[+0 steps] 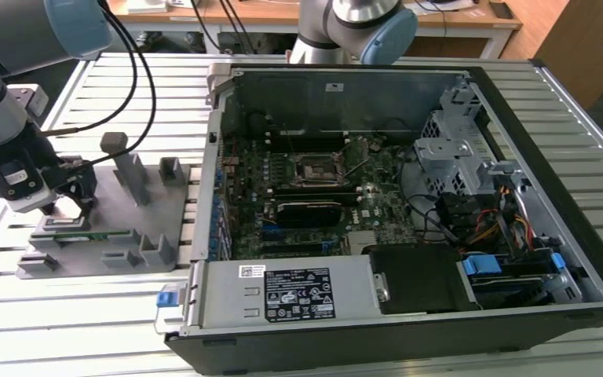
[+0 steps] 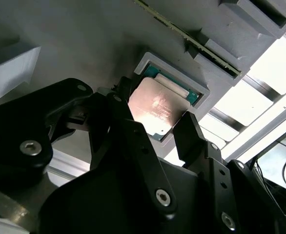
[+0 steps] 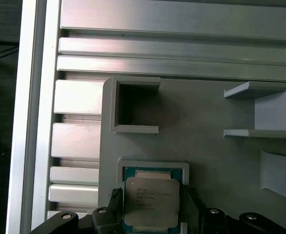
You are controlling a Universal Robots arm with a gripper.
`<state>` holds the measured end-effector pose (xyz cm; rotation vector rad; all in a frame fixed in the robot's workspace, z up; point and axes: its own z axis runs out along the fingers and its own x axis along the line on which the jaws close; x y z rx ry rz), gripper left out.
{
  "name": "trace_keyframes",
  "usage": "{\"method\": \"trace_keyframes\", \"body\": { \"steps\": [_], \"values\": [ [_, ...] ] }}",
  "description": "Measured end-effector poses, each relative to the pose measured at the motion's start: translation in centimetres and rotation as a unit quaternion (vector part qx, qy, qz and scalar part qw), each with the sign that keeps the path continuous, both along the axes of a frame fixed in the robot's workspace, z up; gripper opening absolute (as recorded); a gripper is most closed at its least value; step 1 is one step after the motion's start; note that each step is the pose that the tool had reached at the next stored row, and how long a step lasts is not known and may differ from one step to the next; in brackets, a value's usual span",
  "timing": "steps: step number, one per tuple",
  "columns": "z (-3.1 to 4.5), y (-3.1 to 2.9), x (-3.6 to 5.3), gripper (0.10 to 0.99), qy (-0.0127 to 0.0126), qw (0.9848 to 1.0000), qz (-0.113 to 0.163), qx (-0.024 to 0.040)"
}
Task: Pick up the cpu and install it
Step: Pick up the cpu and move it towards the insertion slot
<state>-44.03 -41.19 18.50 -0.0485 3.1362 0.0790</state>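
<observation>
The cpu (image 2: 157, 108) (image 3: 151, 201), a flat square chip with a pale metal top and a green rim, sits at its shallow square pocket (image 3: 153, 166) on the grey fixture plate (image 1: 113, 196). In both wrist views my gripper (image 2: 152, 111) (image 3: 153, 197) has its black fingers (image 2: 114, 105) at two opposite edges of the chip, open around it. In the exterior view the gripper (image 1: 71, 206) stands low over the plate at that view's left. The motherboard socket (image 1: 316, 167) lies inside the open computer case.
A thin green circuit strip (image 1: 82, 233) (image 2: 192, 39) rests in a slot on the plate beside the pocket. Grey posts and blocks (image 1: 134, 177) stand on the plate. The case wall (image 1: 214, 157) rises between plate and motherboard. A drive cage (image 1: 458, 149) and cables crowd the case's right.
</observation>
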Motion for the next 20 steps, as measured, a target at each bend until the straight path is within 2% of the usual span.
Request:
{"method": "trace_keyframes", "body": {
  "steps": [14, 15, 16, 20],
  "values": [
    [-0.06, 0.0, -0.09, 0.62, 0.0001, 1.0, -0.002, -0.0001],
    [-0.05, 0.0, -0.1, 0.604, 0.0002, 1.0, -0.002, -0.0001],
    [-0.05, 0.0, -0.1, 0.545, 0.0001, 1.0, -0.002, -0.0001],
    [-0.06, 0.0, -0.1, 0.537, 0.0001, 1.0, -0.002, 0.0]
  ]
}}
